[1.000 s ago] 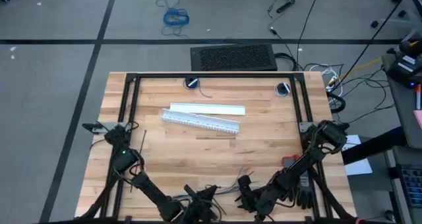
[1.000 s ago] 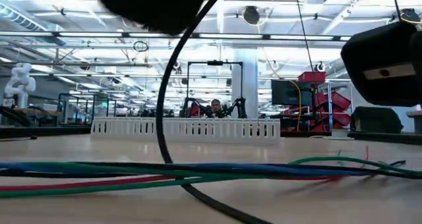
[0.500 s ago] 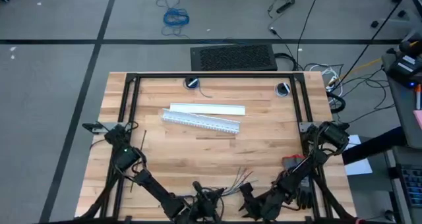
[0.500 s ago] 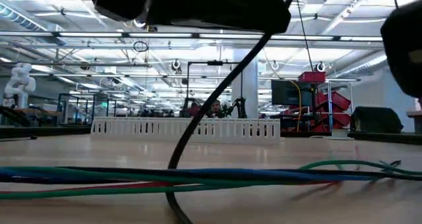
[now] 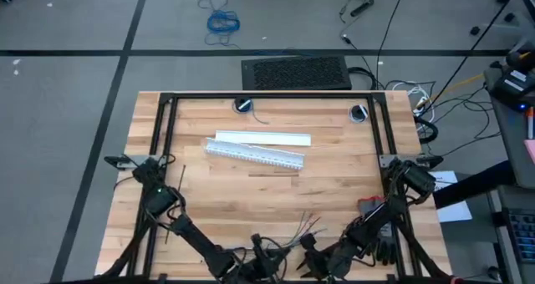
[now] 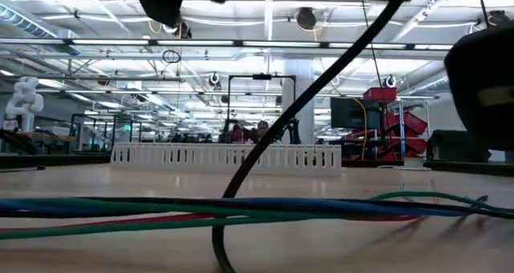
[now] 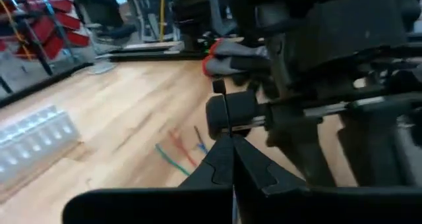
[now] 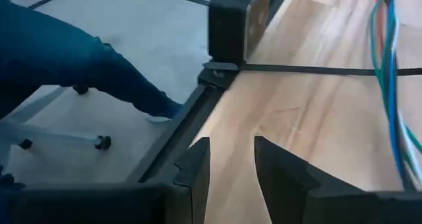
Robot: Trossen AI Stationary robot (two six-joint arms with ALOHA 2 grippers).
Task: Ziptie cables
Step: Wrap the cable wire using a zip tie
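The cables [image 5: 303, 228], thin blue, green and reddish wires, lie flat on the wooden table near its front edge [image 6: 241, 213]. My left gripper [image 5: 266, 257] is low at the front edge beside them, shut on a thin black ziptie [image 7: 223, 115]. That ziptie crosses above the cables [image 8: 389, 85] in the right wrist view [image 8: 316, 70]. My right gripper [image 5: 308, 263] is just to the right, open [image 8: 231, 161], with only bare table between its fingers. A second thin black strip [image 5: 181, 178] lies on the table by the left arm's base. My left gripper pinches the ziptie's strip [image 7: 227, 133] between its two shut fingertips. The rest of the strip sticks straight out beyond the tips toward my right arm. Its small square head [image 7: 217, 85] is at the free end.
A white slotted duct [image 5: 255, 153] and its flat cover lie at the table's middle. Black frame bars [image 5: 267, 96] run around the table. A black box [image 8: 237, 20] sits at the table's edge, and a person's blue-clad leg [image 8: 66, 59] is beside it.
My left gripper has shifted toward the table's right edge. My right gripper has drawn back toward the near edge, so the fanned ends of the cables now show in the high view.
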